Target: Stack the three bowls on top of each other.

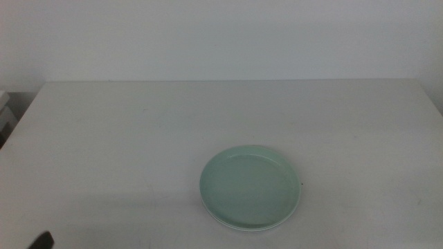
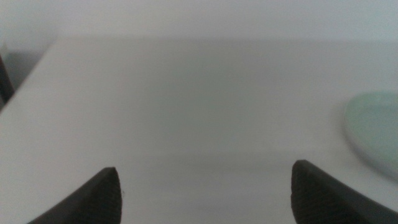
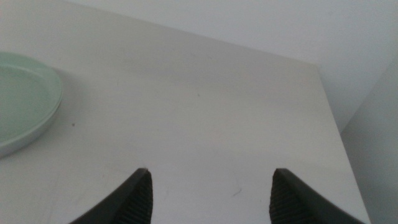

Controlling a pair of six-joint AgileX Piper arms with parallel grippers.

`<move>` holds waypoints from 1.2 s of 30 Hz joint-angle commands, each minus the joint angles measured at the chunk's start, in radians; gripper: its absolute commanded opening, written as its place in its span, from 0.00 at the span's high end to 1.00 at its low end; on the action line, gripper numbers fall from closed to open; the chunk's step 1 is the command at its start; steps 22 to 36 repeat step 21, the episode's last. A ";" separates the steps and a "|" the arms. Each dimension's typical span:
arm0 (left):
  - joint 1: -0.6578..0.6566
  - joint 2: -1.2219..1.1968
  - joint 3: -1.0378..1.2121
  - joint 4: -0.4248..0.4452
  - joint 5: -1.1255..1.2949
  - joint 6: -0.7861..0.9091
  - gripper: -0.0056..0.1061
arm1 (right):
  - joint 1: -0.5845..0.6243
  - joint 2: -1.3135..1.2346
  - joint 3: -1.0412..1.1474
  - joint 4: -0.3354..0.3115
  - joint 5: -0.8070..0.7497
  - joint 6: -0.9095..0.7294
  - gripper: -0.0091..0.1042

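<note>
The three bowls [image 1: 250, 187] sit as one stack on the white tabletop [image 1: 138, 138], toward the near edge and a little right of the middle in the middle view. The pale mint green bowl [image 1: 249, 184] is on top, its face bare; below its near rim a thin pale edge of another bowl [image 1: 235, 224] peeks out, and how many lie beneath cannot be told from that view. Neither gripper touches the stack. The left gripper [image 2: 205, 193] hangs above bare tabletop with its jaws spread wide and nothing between them; the stack lies well off to its right, only the blurred green rim [image 2: 373, 130] entering the left wrist view at the side. The right gripper [image 3: 210, 196] is likewise released and empty, over bare tabletop, with the stack away to its left. The right wrist view shows what the others do not: a pale, whitish rim [image 3: 18, 144] under the green bowl's edge [image 3: 25, 93], seen from the side, and the tabletop's far corner beside a pale wall [image 3: 298, 25]. In the middle view only a dark tip [image 1: 43, 241] at the bottom left edge shows of the left arm; the right arm is out of that view.
</note>
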 commanded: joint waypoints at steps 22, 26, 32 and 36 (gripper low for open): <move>0.001 -0.028 0.058 -0.012 -0.121 -0.009 0.01 | -0.006 -0.226 0.154 -0.006 -0.054 -0.011 0.50; 0.001 -0.028 0.058 -0.012 -0.121 -0.009 0.01 | -0.006 -0.226 0.154 -0.006 -0.054 -0.011 0.50; 0.001 -0.028 0.058 -0.012 -0.121 -0.009 0.01 | -0.006 -0.226 0.154 -0.006 -0.054 -0.011 0.50; 0.001 -0.028 0.058 -0.012 -0.121 -0.009 0.01 | -0.006 -0.226 0.154 -0.006 -0.054 -0.011 0.50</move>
